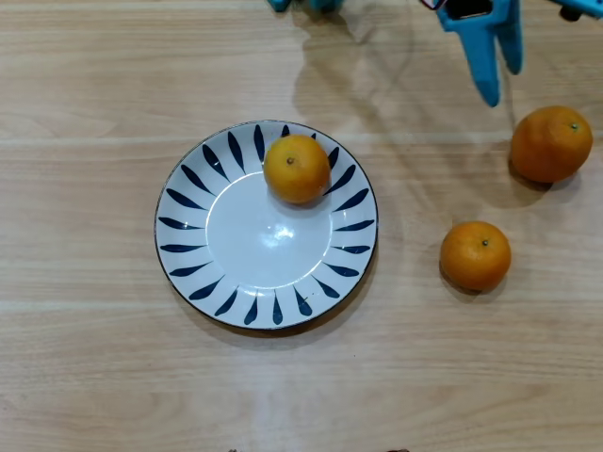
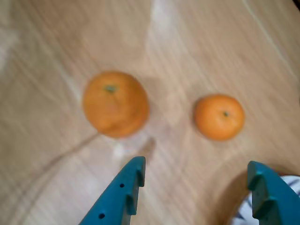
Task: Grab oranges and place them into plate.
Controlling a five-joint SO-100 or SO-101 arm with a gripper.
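Observation:
One orange (image 1: 297, 169) lies on the white plate with dark blue petal strokes (image 1: 193, 235), near its upper rim. A larger, deeper orange (image 1: 551, 143) lies on the table at the right; it shows in the wrist view (image 2: 116, 103) at the left. A smaller orange (image 1: 475, 255) lies below it, right of the plate; it also shows in the wrist view (image 2: 219, 116). My blue gripper (image 1: 501, 80) is at the top right, above and left of the large orange. In the wrist view the gripper (image 2: 199, 171) is open and empty, above the table short of both oranges.
The table is light wood. A corner of the plate (image 2: 290, 206) shows behind the right finger in the wrist view. Blue arm parts (image 1: 306, 5) sit at the top edge of the overhead view.

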